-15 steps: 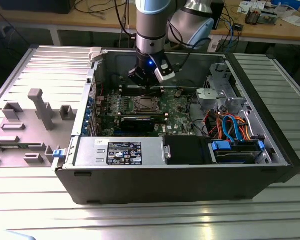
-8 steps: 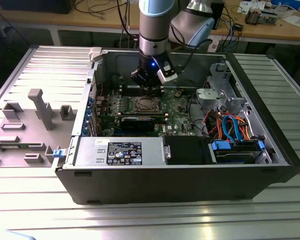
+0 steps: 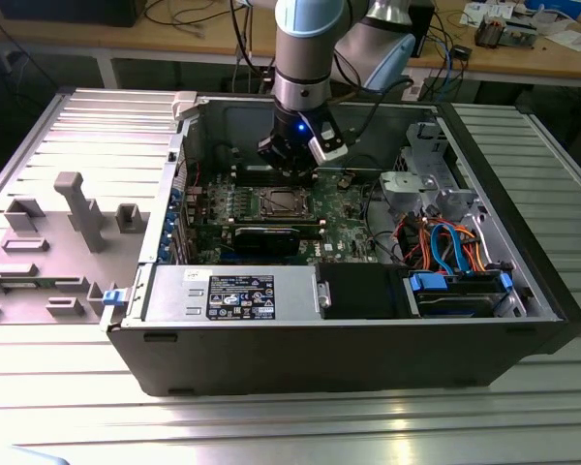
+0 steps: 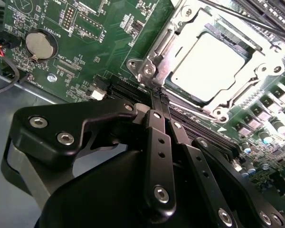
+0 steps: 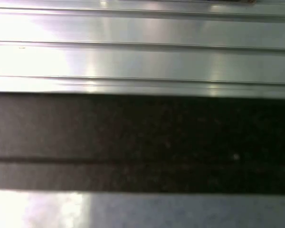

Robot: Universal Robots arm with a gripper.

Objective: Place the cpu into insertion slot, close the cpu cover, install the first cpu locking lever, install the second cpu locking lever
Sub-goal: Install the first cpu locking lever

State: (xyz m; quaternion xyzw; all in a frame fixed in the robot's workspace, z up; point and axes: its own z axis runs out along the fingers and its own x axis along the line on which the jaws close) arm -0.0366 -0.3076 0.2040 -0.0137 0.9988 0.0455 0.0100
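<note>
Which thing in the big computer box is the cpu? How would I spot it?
Look inside the open computer case at the green board on its floor. Near the board's middle sits a silvery metal cpu cover, close to the gripper. The cpu is the flat, pale grey square showing through that frame's window, unlike the long black slots beside it.

In the exterior view, the arm holds the gripper [image 3: 289,160] above the green board [image 3: 344,218]. In the second wrist view, the gripper's black fingers [image 4: 160,142] cover the board's near part, and the picture's edge cuts off the memory slots [image 4: 266,14] beyond the cpu [image 4: 209,66].
</note>
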